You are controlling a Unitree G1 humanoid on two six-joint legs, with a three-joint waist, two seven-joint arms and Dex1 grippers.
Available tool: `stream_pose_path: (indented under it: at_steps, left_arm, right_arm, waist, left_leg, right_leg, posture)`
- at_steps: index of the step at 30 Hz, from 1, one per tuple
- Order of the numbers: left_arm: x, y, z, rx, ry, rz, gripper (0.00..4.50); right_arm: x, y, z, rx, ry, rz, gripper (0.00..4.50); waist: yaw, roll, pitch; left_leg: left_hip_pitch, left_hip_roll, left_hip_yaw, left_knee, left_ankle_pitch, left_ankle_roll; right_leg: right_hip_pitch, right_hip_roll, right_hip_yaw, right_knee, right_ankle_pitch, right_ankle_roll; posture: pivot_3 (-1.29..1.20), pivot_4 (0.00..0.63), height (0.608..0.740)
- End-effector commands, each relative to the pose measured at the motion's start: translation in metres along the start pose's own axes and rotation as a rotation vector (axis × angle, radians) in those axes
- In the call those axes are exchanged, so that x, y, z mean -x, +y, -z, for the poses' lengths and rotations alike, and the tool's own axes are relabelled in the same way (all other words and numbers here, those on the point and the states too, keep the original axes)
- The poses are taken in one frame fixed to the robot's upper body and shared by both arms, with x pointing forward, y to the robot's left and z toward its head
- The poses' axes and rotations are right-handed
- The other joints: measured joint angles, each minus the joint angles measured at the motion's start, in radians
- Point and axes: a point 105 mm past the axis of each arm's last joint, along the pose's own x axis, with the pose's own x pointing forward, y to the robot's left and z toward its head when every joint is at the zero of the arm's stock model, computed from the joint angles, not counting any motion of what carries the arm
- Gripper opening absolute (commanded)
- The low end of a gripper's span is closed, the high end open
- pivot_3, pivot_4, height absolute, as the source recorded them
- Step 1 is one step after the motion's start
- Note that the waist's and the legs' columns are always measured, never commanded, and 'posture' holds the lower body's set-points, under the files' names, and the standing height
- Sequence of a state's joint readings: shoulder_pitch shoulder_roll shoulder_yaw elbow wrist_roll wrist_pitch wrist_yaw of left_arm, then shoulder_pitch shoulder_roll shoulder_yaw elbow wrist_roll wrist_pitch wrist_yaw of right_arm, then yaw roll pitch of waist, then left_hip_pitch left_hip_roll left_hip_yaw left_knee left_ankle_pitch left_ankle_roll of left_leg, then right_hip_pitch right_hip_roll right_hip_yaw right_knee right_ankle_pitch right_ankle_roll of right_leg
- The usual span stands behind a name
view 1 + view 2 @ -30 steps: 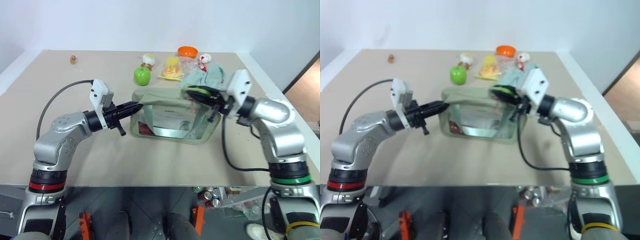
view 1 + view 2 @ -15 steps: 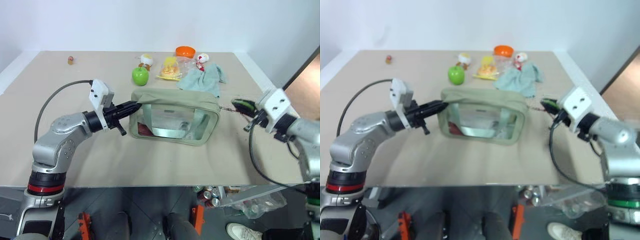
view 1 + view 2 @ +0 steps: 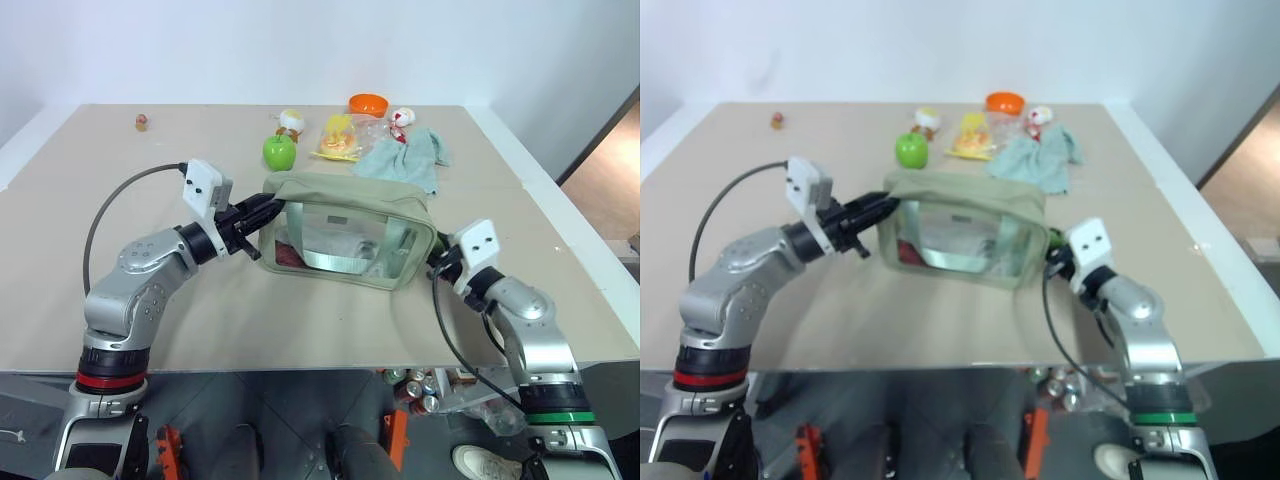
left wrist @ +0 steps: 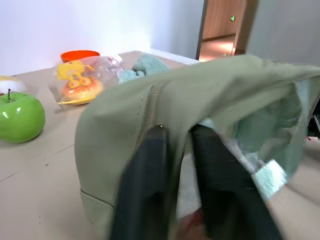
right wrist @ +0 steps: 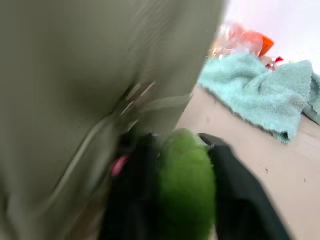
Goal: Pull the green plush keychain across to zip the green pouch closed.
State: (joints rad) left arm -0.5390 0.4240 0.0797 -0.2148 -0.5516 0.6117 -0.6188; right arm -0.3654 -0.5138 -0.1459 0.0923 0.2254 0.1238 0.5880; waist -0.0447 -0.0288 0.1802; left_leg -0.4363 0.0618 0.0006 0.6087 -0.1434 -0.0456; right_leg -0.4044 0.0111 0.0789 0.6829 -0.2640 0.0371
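The green pouch [image 3: 350,232], a sage fabric bag with a clear window panel, stands upright at the centre of the frame on the surface [image 3: 300,320]. The green plush keychain [image 5: 186,182], a lime fuzzy charm, sits at its right end.

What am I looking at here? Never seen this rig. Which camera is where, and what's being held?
A two-armed humanoid at a table. Two pictures come from its head, looking down; the others from cameras on each wrist, looking along the fingers. The left gripper has its fingers either side of the green pouch fabric at one end. The right gripper, at the other end, has the green plush keychain between its fingers. Behind lie a green apple, a teal cloth, an orange bowl and small toys.
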Motion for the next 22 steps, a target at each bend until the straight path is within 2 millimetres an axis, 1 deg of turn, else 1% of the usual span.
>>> stream_pose_path:
  at_steps: [1,3,5,6,7,9,11,13,15,16,18,20,21,22]
  left_arm:
    - [0.006,0.0,-0.019,-0.038,-0.045,0.013,2.41]
    - [0.01,0.003,-0.025,-0.035,-0.053,0.019,2.98]
    - [0.013,0.006,-0.029,-0.043,-0.056,0.021,3.78]
    - [0.016,0.008,-0.031,-0.043,-0.057,0.02,4.14]
    - [0.018,0.012,-0.034,-0.048,-0.057,0.015,4.47]
    - [0.023,0.016,-0.04,-0.057,-0.063,0.018,4.49]
    - [0.029,0.016,-0.046,-0.056,-0.072,0.032,4.49]
    - [0.041,0.013,-0.047,-0.092,-0.033,0.051,4.49]
    - [0.052,0.01,-0.039,-0.136,0.036,0.057,4.49]
    - [0.057,0.007,-0.03,-0.158,0.082,0.054,4.49]
    - [0.068,-0.002,-0.009,-0.165,0.154,0.049,4.49]
    - [0.075,-0.013,0.006,-0.152,0.188,0.047,4.49]
    - [0.077,-0.019,0.014,-0.158,0.204,0.051,4.49]
    - [0.078,-0.026,0.02,-0.16,0.204,0.056,4.49]
  right_arm:
    - [0.011,-0.017,-0.045,-0.056,-0.153,-0.01,2.81]
    - [0.02,-0.023,-0.059,-0.055,-0.183,-0.025,3.39]
    - [0.029,-0.028,-0.068,-0.052,-0.197,-0.033,4.2]
    - [0.033,-0.03,-0.073,-0.048,-0.201,-0.035,4.5]
    - [0.037,-0.032,-0.078,-0.042,-0.203,-0.038,4.5]
    - [0.047,-0.035,-0.088,-0.048,-0.213,-0.043,4.5]
    - [0.054,-0.032,-0.097,-0.068,-0.222,-0.07,4.5]
    - [0.064,-0.019,-0.11,-0.085,-0.208,-0.155,4.5]
    - [0.072,0.0,-0.113,-0.082,-0.177,-0.234,4.5]
    - [0.075,0.015,-0.107,-0.063,-0.143,-0.283,4.5]
    - [0.083,0.048,-0.09,-0.075,-0.086,-0.374,4.5]
    - [0.09,0.071,-0.076,-0.09,-0.059,-0.415,4.5]
    - [0.093,0.081,-0.068,-0.088,-0.044,-0.43,4.5]
    - [0.094,0.086,-0.062,-0.092,-0.046,-0.423,4.5]
  waist:
    - [0.0,0.0,0.0]
    - [0.0,0.0,0.0]
    - [0.0,0.0,0.0]
    - [0.0,0.0,0.0]
    - [0.0,0.0,0.0]
    - [0.0,0.0,0.0]
    - [0.0,0.0,0.0]
    - [-0.001,0.0,0.0]
    - [-0.004,0.0,0.0]
    - [-0.004,0.0,0.0]
    - [-0.002,-0.001,-0.001]
    - [-0.001,-0.001,0.0]
    - [-0.001,-0.001,-0.001]
    - [-0.001,-0.001,-0.001]
  left_leg:
    - [0.0,0.0,0.0,0.0,0.0,0.0]
    - [0.0,0.0,0.0,-0.001,0.0,0.0]
    - [-0.001,0.0,0.0,-0.002,0.0,0.0]
    - [0.0,0.0,0.0,-0.003,0.0,0.0]
    - [0.0,0.0,0.0,-0.003,0.0,0.0]
    - [0.0,0.0,-0.001,-0.003,0.0,0.0]
    - [0.0,0.0,-0.001,-0.003,0.0,0.0]
    - [0.0,0.0,0.0,-0.003,0.0,0.0]
    - [0.0,0.0,0.0,-0.004,0.0,0.0]
    - [0.001,0.0,0.0,-0.005,0.0,0.0]
    - [0.002,0.0,0.0,-0.007,-0.001,0.0]
    - [0.003,0.001,-0.001,-0.007,-0.002,-0.002]
    - [0.001,0.001,-0.001,-0.007,-0.002,-0.002]
    - [0.001,0.001,-0.001,-0.006,-0.002,-0.002]
  right_leg:
    - [0.0,0.0,0.0,0.0,0.0,0.0]
    - [0.0,0.0,0.0,0.0,-0.001,0.0]
    - [-0.001,0.0,0.0,0.0,-0.001,0.0]
    - [-0.001,0.0,0.0,0.0,-0.001,0.0]
    - [-0.001,0.0,-0.001,0.0,-0.002,-0.001]
    - [-0.001,0.0,-0.001,0.0,-0.002,-0.001]
    - [-0.001,0.0,-0.001,0.0,-0.002,-0.001]
    - [-0.001,0.0,-0.001,0.0,-0.002,-0.001]
    - [-0.002,0.0,0.0,0.0,-0.002,-0.001]
    - [-0.001,0.0,0.0,0.0,-0.003,-0.002]
    - [-0.001,0.0,0.0,0.0,-0.005,-0.002]
    - [0.001,0.0,-0.002,0.0,-0.007,-0.004]
    - [-0.001,0.0,-0.002,0.0,-0.007,-0.004]
    - [-0.001,-0.001,-0.002,0.0,-0.007,-0.004]
  posture:
    - [0.0,0.15,0.74]
    - [0.0,0.15,0.74]
    - [0.0,0.15,0.74]
    - [0.0,0.15,0.74]
    - [0.0,0.15,0.74]
    - [0.0,0.15,0.74]
    - [0.0,0.15,0.74]
    - [0.0,0.15,0.74]
    - [0.0,0.15,0.74]
    - [0.0,0.15,0.74]
    - [0.0,0.15,0.74]
    - [0.0,0.15,0.74]
    - [0.0,0.15,0.74]
    - [0.0,0.15,0.74]
